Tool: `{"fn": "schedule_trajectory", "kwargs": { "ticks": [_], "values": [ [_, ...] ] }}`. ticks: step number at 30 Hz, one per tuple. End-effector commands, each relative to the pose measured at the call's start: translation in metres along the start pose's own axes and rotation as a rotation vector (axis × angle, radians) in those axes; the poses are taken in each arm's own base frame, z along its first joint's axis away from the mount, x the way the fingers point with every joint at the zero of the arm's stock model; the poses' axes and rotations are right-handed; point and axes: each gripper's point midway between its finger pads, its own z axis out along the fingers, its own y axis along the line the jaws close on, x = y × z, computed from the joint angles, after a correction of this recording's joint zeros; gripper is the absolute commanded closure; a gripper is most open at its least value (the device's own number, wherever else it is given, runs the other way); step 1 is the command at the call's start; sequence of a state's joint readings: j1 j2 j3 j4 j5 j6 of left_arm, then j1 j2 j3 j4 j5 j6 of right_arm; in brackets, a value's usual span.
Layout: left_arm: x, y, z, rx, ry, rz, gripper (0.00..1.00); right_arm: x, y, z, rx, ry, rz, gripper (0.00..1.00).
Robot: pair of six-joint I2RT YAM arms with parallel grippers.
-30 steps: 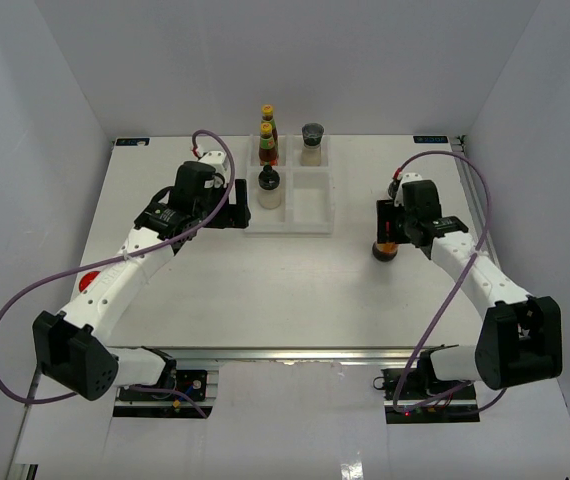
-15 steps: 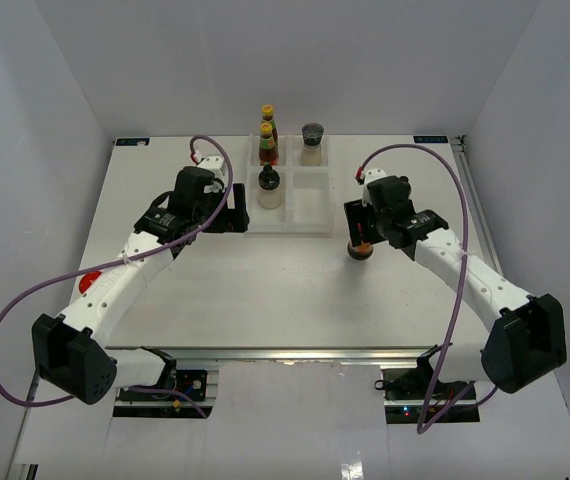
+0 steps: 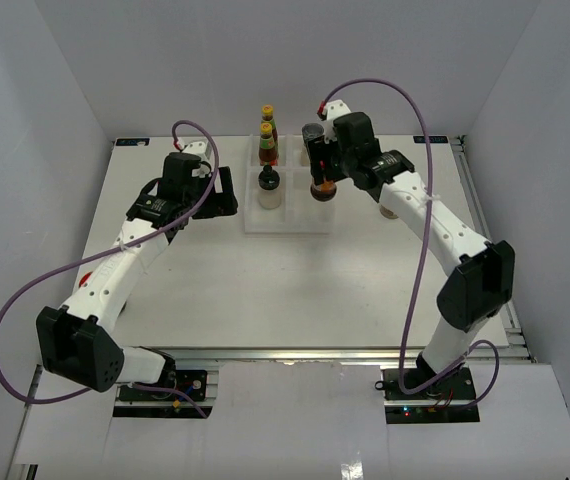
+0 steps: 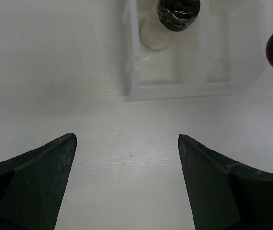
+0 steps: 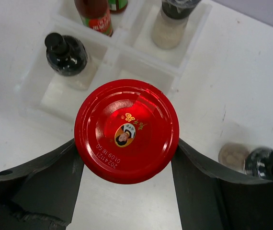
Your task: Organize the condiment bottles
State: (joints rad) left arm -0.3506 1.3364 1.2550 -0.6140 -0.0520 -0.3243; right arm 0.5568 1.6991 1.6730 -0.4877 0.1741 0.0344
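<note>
A moment ago the right gripper [image 3: 324,177] was out on the right side of the table; now it is over the white tray [image 3: 287,228]; its jaws are partly open and squeeze the red-lidded jar [image 5: 127,130] by its sides; the jar hangs above the near right box, which looks empty, so I think setting it down comes next; the left gripper [image 4: 126,143] stays wide open and holds nothing.
</note>
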Motion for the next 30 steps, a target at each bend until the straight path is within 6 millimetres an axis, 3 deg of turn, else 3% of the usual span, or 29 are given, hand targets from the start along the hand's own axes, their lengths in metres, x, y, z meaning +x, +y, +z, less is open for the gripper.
{"fn": "schedule_trajectory", "kwargs": {
  "ticks": [1,6,14,24,29,30],
  "values": [
    [-0.021,0.005,-0.005,0.007,-0.052,-0.041,0.02,-0.071,0.002,0.019,-0.004,-0.168,-0.054,0.92],
    [-0.029,0.02,-0.008,-0.04,-0.088,-0.088,0.02,-0.079,0.003,0.054,0.01,-0.165,-0.073,0.92],
    [-0.035,0.03,-0.013,-0.075,-0.122,-0.12,0.02,-0.063,0.005,0.078,0.009,-0.175,-0.065,0.92],
    [-0.009,0.049,0.005,-0.125,-0.062,-0.155,0.02,-0.036,0.005,0.106,0.008,-0.21,-0.043,0.92],
    [-0.007,0.054,0.006,-0.146,-0.063,-0.171,0.02,-0.03,0.003,0.108,-0.001,-0.252,-0.02,0.85],
    [-0.006,0.056,0.006,-0.163,-0.062,-0.182,0.02,-0.031,0.002,0.108,0.002,-0.262,-0.009,0.74]
  ]
}}
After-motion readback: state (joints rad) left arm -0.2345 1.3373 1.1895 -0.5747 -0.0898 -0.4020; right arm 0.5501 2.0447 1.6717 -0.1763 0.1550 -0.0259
